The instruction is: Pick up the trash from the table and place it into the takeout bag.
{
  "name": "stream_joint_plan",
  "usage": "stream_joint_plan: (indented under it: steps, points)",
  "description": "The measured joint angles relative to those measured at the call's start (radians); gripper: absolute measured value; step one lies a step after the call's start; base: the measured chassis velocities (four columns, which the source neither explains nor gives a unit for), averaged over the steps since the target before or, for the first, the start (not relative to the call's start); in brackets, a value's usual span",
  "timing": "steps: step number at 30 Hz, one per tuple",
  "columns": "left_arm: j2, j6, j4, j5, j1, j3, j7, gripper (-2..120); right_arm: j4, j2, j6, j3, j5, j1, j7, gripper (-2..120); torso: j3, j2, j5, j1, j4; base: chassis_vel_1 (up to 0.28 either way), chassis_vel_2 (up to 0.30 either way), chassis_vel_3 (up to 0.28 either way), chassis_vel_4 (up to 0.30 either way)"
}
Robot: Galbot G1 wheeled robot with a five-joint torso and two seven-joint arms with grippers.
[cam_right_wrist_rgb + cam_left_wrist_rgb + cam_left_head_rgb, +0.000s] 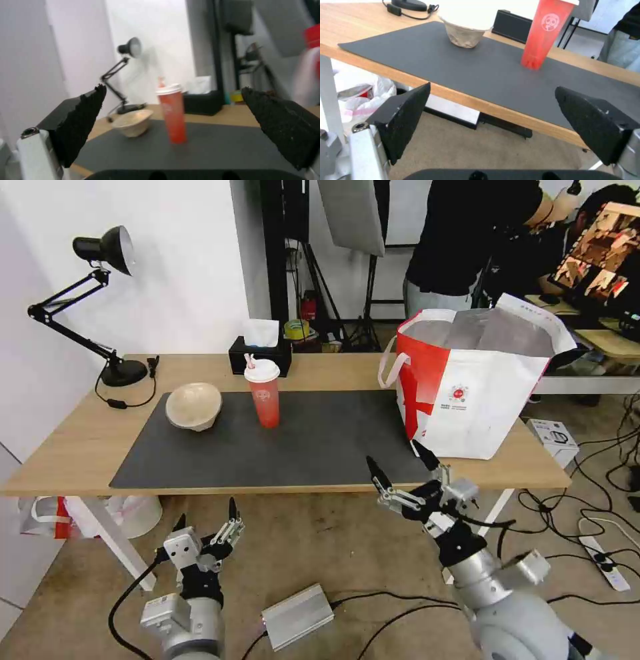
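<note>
From the head, both hands are open, empty: left hand in front of the counter [87, 440] edge, right hand [402, 467] raised beside the takeout bag [467, 393]. Left wrist: pulp bowl [465, 37] and red cup [543, 37] stand on the mat, unclaimed. Right wrist faces that cup, likely lining up.

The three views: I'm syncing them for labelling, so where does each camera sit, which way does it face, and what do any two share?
Head view: high on the robot, looking down over the light-wood table; left gripper and right gripper low, both open.
Left wrist view: in front of the table edge, facing the beige paper-pulp bowl and red translucent drink cup; own black fingers frame it.
Right wrist view: above tabletop height, facing the black desk lamp; own fingers.
Shared: all three views show bowl and cup on the dark grey mat.
</note>
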Motion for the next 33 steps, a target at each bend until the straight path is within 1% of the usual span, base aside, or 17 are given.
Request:
stream_joint_plan:
  steps: [3, 5, 6, 8, 9, 10, 13, 15, 17, 20, 21, 25, 26, 30, 33]
  points:
    - [-0.001, 0.000, 0.000, 0.001, 0.002, -0.001, 0.000, 100, -0.005, -0.035, -0.041, -0.056, 0.080, 0.090, -0.031, 100, 0.000, 0.000, -0.0001, 0.000, -0.0002, 0.000, 0.000, 0.000, 0.000]
    - [-0.001, 0.000, 0.000, 0.001, 0.002, -0.001, 0.000, 100, -0.007, -0.039, -0.044, -0.065, 0.088, 0.104, -0.034, 100, 0.000, 0.000, -0.0002, 0.000, -0.0001, 0.000, 0.000, 0.000, 0.000]
    - [-0.003, 0.000, 0.000, 0.002, 0.004, -0.001, 0.000, 100, -0.016, -0.055, -0.057, -0.107, 0.123, 0.165, -0.044, 100, 0.000, 0.000, 0.0000, 0.000, 0.0001, 0.000, 0.000, 0.000, 0.000]
    - [-0.005, 0.000, 0.000, 0.003, 0.004, -0.002, 0.000, 100, -0.026, -0.066, -0.070, -0.152, 0.157, 0.233, -0.051, 100, 0.000, 0.000, -0.0002, 0.000, 0.0000, 0.000, 0.000, 0.000, 0.000]
    - [-0.007, 0.000, 0.001, 0.004, 0.005, -0.002, 0.000, 100, -0.038, -0.072, -0.078, -0.195, 0.183, 0.298, -0.055, 100, 0.000, 0.000, 0.0000, 0.000, 0.0000, 0.000, 0.000, 0.000, 0.000]
    - [-0.007, 0.000, 0.001, 0.004, 0.005, -0.002, 0.000, 100, -0.038, -0.072, -0.078, -0.195, 0.183, 0.298, -0.055, 100, 0.000, 0.000, 0.0000, 0.000, 0.0000, 0.000, 0.000, 0.000, 0.000]
    - [-0.013, 0.000, 0.001, 0.005, 0.004, -0.005, 0.001, 100, -0.068, -0.075, -0.091, -0.288, 0.227, 0.429, -0.059, 100, 0.000, 0.000, -0.0001, 0.000, 0.0001, 0.000, 0.000, 0.000, 0.000]
    - [-0.015, 0.000, 0.001, 0.005, 0.004, -0.006, 0.001, 100, -0.072, -0.074, -0.093, -0.303, 0.235, 0.447, -0.059, 100, 0.000, 0.000, -0.0003, 0.000, 0.0001, 0.000, 0.000, 0.000, 0.000]
    - [-0.018, 0.001, -0.002, 0.006, 0.005, -0.009, 0.001, 100, -0.096, -0.060, -0.104, -0.365, 0.269, 0.530, -0.058, 100, 0.000, 0.000, -0.0001, 0.000, 0.0000, 0.000, 0.000, 0.000, 0.000]
    - [-0.023, 0.001, -0.005, 0.009, 0.009, -0.011, 0.001, 100, -0.134, -0.035, -0.108, -0.427, 0.286, 0.620, -0.057, 100, 0.000, 0.000, -0.0001, 0.000, 0.0001, 0.000, 0.000, 0.000, 0.000]
    - [-0.023, 0.001, -0.005, 0.009, 0.009, -0.011, 0.001, 100, -0.134, -0.035, -0.108, -0.427, 0.286, 0.620, -0.057, 100, 0.000, 0.000, -0.0001, 0.000, 0.0001, 0.000, 0.000, 0.000, 0.000]
    - [-0.029, 0.001, -0.008, 0.012, 0.013, -0.013, 0.001, 100, -0.182, -0.001, -0.113, -0.497, 0.301, 0.714, -0.054, 100, 0.000, 0.000, -0.0001, 0.000, 0.0000, 0.000, 0.000, 0.000, 0.000]
    - [-0.029, 0.001, -0.008, 0.012, 0.013, -0.013, 0.001, 100, -0.182, -0.001, -0.113, -0.497, 0.301, 0.714, -0.054, 100, 0.000, 0.000, -0.0001, 0.000, 0.0000, 0.000, 0.000, 0.000, 0.000]
    - [-0.033, 0.001, -0.012, 0.016, 0.017, -0.015, 0.001, 100, -0.214, 0.023, -0.115, -0.551, 0.307, 0.784, -0.049, 100, 0.000, 0.000, -0.0001, 0.000, 0.0000, 0.000, 0.000, 0.000, 0.000]
    - [-0.034, 0.001, -0.014, 0.016, 0.017, -0.015, 0.001, 100, -0.223, 0.031, -0.117, -0.565, 0.310, 0.804, -0.047, 100, 0.000, 0.000, -0.0001, 0.000, 0.0000, 0.000, 0.000, 0.000, 0.000]
